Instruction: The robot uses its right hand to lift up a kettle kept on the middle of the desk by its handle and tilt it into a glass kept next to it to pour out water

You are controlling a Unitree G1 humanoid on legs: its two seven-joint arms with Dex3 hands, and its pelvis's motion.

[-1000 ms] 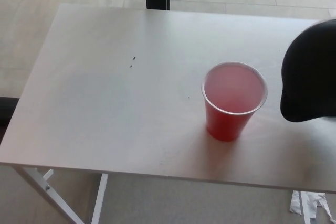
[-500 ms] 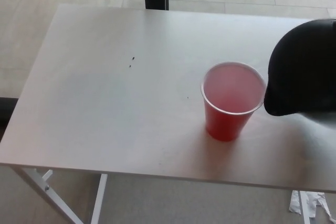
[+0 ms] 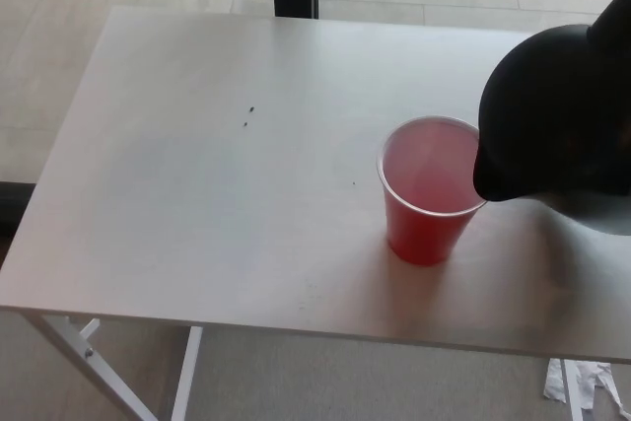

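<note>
Plainly, the pour is just at its start, judging by how things lie. On the far left, the side furthest from where the working hand must be, the white desk [image 3: 148,204] is bare but for two small dark specks [image 3: 248,116], and the left hand does not show at all. Further right stands the vessel to be filled, which is a red plastic cup [image 3: 434,194] rather than a glass. It is upright, and its pale inside shows no clear water level. Right of it, the black kettle [image 3: 557,145] hangs clear of the desk and leans towards the cup, with its lowest dark tip over the cup's near-right rim. Whether tip and rim touch cannot be told, and no stream of water is visible. The right hand itself cannot be made out. It is presumably on the handle at or beyond the right edge of the view, so I cannot tell how its fingers are set. The next move seems to call for a slow further tilt with the spout kept inside the rim, since a light cup could tip if nudged. No brand, label or writing can be read on the cup, kettle or desk.
</note>
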